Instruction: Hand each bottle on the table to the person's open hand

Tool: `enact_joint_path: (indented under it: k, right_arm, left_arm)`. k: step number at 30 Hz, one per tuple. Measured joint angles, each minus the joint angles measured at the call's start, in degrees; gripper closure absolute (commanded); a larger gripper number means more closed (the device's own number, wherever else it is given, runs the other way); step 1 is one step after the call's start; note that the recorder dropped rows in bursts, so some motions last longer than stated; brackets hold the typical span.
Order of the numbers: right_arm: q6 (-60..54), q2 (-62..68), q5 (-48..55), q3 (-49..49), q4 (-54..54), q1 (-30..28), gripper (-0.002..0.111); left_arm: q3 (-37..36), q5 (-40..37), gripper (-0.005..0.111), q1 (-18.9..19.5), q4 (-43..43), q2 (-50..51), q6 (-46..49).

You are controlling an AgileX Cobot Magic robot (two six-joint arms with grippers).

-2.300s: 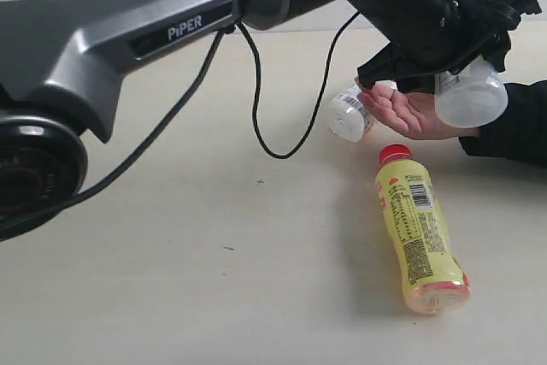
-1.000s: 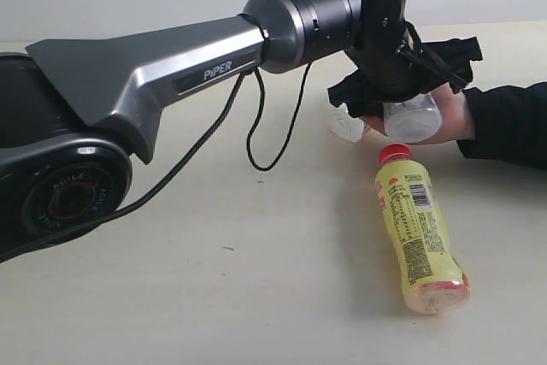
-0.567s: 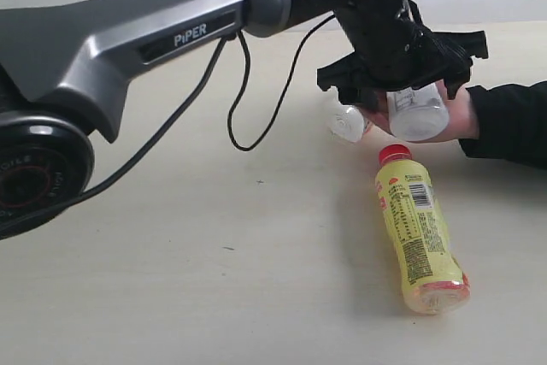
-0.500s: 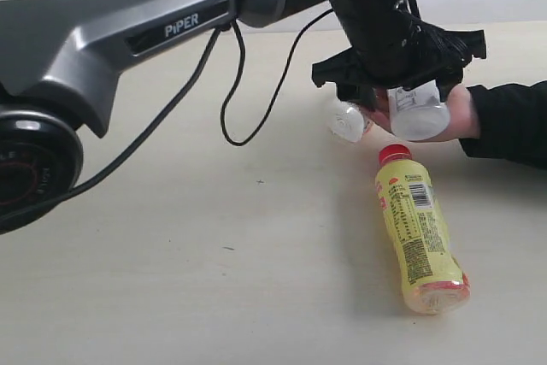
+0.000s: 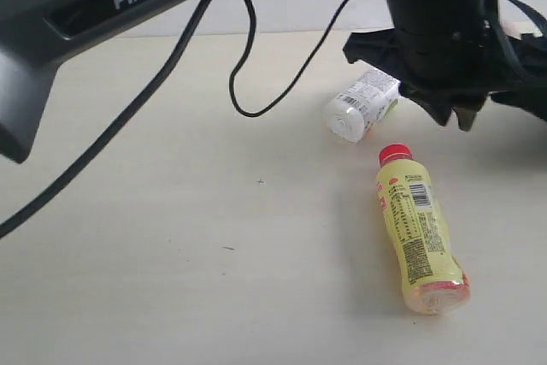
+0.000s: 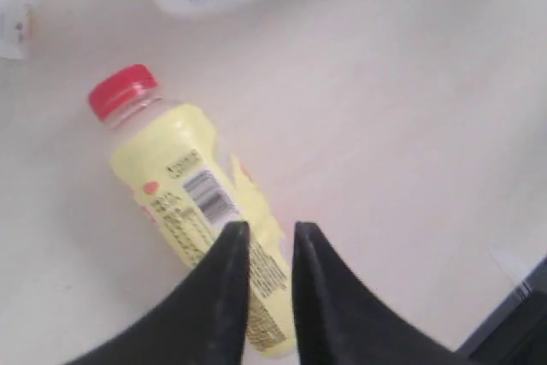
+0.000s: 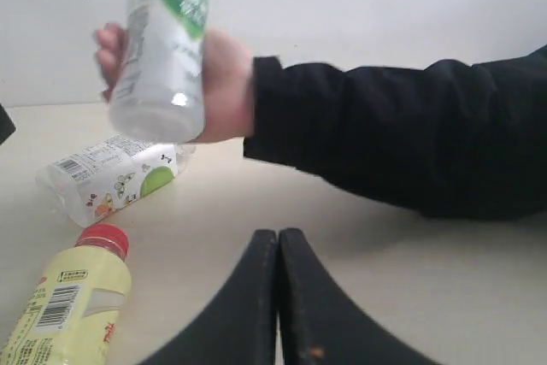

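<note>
The yellow bottle with the red cap (image 5: 419, 237) lies on the table (image 5: 214, 279). It also shows in the left wrist view (image 6: 175, 190), below my left gripper (image 6: 269, 230), whose jaws stand slightly open with nothing between them. That gripper (image 5: 455, 117) hangs above the table, hiding the person's hand. The clear bottle with the white label (image 5: 363, 104) lies beside it. In the right wrist view the person's hand (image 7: 218, 83) holds the white bottle with the green label (image 7: 162, 49) upright. My right gripper (image 7: 279, 232) is shut and empty.
The person's black sleeve (image 7: 410, 134) stretches over the table from one side. A black cable (image 5: 248, 66) hangs from the left arm (image 5: 128, 6), which spans the top of the exterior view. A pale wall (image 7: 385, 6) stands behind the table.
My left gripper has let go of the white bottle into the person's hand and drawn back, rising towards the camera. The hand now holds that bottle. The two other bottles have not moved.
</note>
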State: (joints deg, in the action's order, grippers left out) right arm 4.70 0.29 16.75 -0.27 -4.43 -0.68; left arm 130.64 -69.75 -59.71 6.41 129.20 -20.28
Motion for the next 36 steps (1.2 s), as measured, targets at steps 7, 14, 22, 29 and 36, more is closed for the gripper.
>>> enact_joint_path:
  k: [7,14,22,29,36]
  right_arm:
    - [0.0,0.0,0.0,0.0,0.0,0.0,0.108]
    - [0.0,0.0,0.0,0.0,0.0,0.0,0.108]
    - [0.0,0.0,0.0,0.0,0.0,0.0,0.108]
    - [0.0,0.0,0.0,0.0,0.0,0.0,0.108]
    - [0.0,0.0,0.0,0.0,0.0,0.0,0.108]
  left_arm:
    - [0.0,-0.2,0.107,-7.4,0.0,-1.4,6.6]
    - [0.0,-0.3,0.107,-11.3,-4.8,-3.7,9.4]
    - [-2.2,-0.3,0.107,-11.4,-7.6,-4.2,9.4]
    - [-8.9,-0.3,0.107,-11.5,-10.3,-4.2,9.4]
    - [-16.8,-0.3,0.107,-11.5,-12.8,-4.2,8.2]
